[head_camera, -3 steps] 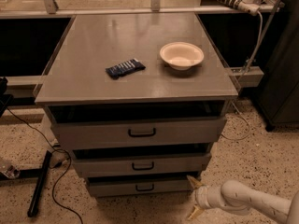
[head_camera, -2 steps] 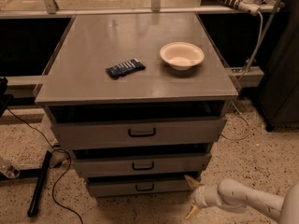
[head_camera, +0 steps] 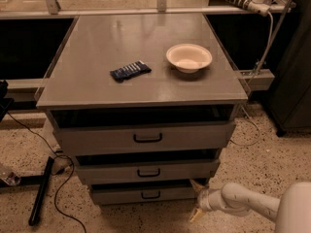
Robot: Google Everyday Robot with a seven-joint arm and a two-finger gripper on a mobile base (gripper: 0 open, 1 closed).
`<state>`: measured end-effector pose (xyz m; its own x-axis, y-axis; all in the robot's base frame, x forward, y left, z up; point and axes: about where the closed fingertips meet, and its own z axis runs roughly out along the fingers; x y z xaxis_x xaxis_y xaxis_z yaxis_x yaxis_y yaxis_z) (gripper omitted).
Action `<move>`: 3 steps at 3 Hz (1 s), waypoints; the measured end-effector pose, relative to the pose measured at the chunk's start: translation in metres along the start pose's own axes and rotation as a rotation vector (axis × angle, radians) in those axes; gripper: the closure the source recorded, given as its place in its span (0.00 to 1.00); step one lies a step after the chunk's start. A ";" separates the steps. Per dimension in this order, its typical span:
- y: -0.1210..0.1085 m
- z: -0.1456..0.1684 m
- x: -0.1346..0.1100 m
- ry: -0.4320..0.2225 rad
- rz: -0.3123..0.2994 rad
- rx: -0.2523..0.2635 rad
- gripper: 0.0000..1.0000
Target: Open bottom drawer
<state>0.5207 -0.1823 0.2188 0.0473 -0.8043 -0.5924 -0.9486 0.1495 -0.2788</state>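
Observation:
The bottom drawer (head_camera: 121,195) is the narrowest grey front at the foot of the cabinet, with a small black loop handle (head_camera: 150,195) at its centre. A dark gap shows above its front. My gripper (head_camera: 196,200) is low near the floor, just right of the drawer's right end and level with it. It is open and empty, with one pale fingertip (head_camera: 196,184) up by the drawer's corner and the other lower down. The white arm (head_camera: 248,205) reaches in from the lower right.
Above are the mid-sized drawer (head_camera: 116,173) and the tallest drawer (head_camera: 97,140). On the cabinet top (head_camera: 97,81) lie a dark blue packet (head_camera: 130,71) and a white bowl (head_camera: 189,58). A black pole (head_camera: 41,191) and cables (head_camera: 63,188) lie on the speckled floor to the left.
The gripper has edged slightly left toward the bottom drawer's right end. The drawers, packet and bowl have not moved.

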 end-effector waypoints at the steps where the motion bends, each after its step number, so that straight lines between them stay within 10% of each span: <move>1: -0.007 0.010 0.006 0.008 0.005 0.008 0.00; 3: -0.040 0.058 0.040 0.011 0.018 0.007 0.00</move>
<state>0.5787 -0.1872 0.1627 0.0271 -0.8076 -0.5891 -0.9471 0.1678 -0.2736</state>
